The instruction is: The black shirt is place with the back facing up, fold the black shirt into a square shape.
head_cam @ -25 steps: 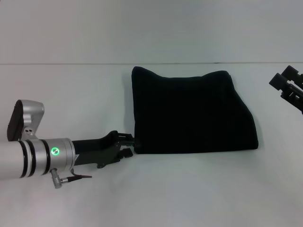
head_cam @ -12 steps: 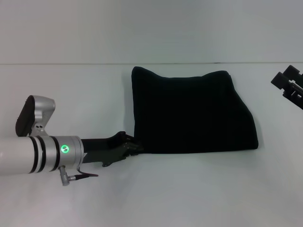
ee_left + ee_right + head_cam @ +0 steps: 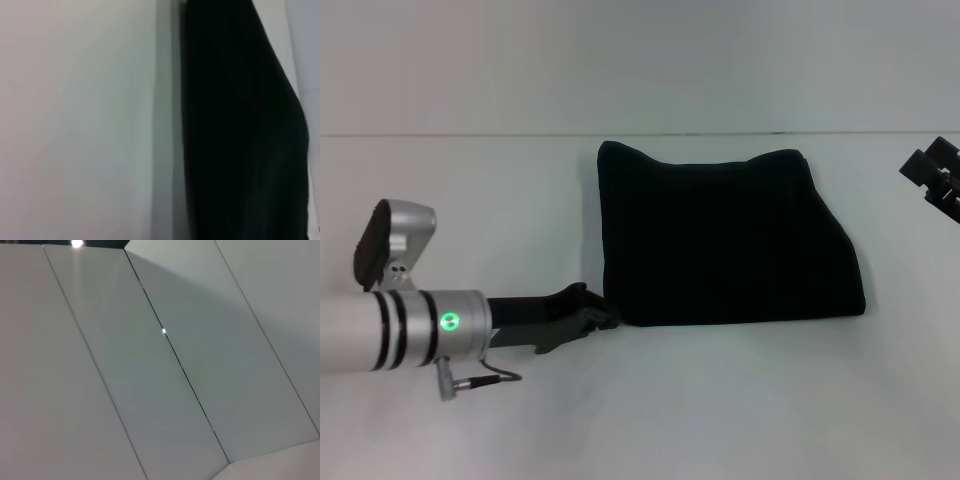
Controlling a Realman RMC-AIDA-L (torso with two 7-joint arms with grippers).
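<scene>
One black shirt [image 3: 725,240] lies folded at centre frame on the white worktop [image 3: 740,400], bare room all round. The left end effector [image 3: 603,316], closed, touches its lower-left corner. The right end effector [image 3: 935,178] sits at right edge, grip unclear. The left wrist view shows the shirt's edge.

A plain white table [image 3: 720,410] meets a pale wall [image 3: 640,60].

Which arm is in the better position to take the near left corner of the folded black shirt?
Left. The left pincer is at the black shirt's near left corner on the table; the right pincer is raised at the far right edge, apart from it.
</scene>
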